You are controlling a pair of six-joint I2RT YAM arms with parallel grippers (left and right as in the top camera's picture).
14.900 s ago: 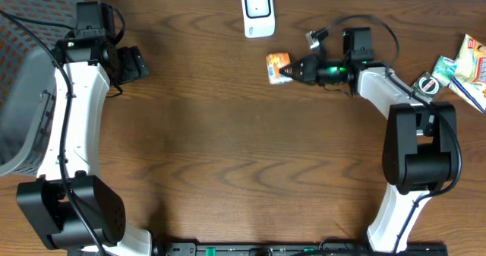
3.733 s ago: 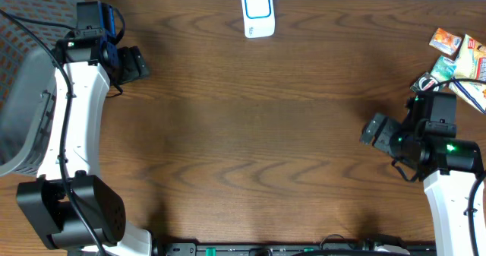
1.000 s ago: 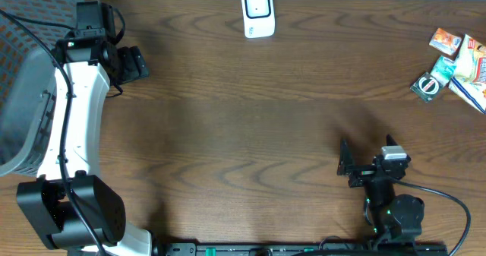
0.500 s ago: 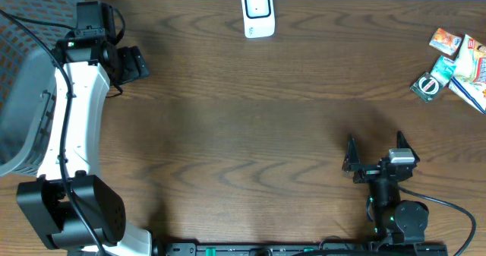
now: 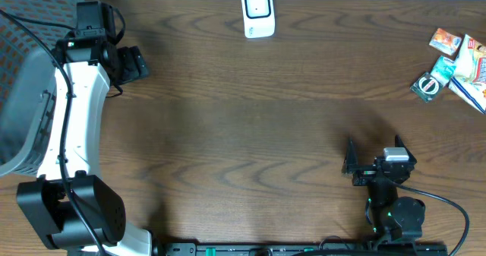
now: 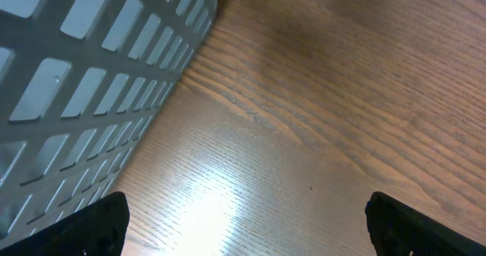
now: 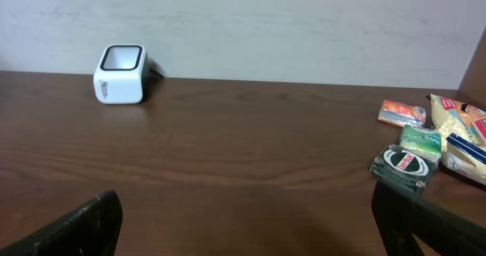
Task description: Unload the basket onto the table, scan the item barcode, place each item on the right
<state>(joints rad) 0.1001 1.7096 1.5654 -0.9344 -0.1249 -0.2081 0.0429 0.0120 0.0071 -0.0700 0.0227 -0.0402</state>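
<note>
Overhead view: both arms empty, packet already set down.
The right fingers [image 7: 76, 229] and left fingers [image 6: 83, 229] gape, holding nothing. The small orange foil packet [image 5: 445, 40] lies far right, the white box-shaped scanner [image 5: 257, 11] far centre. Next: stay at rest.

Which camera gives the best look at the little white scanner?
The right wrist view: the scanner stands unobstructed, side and top window visible. Overhead shows just its top. The left wrist view misses it.
</note>
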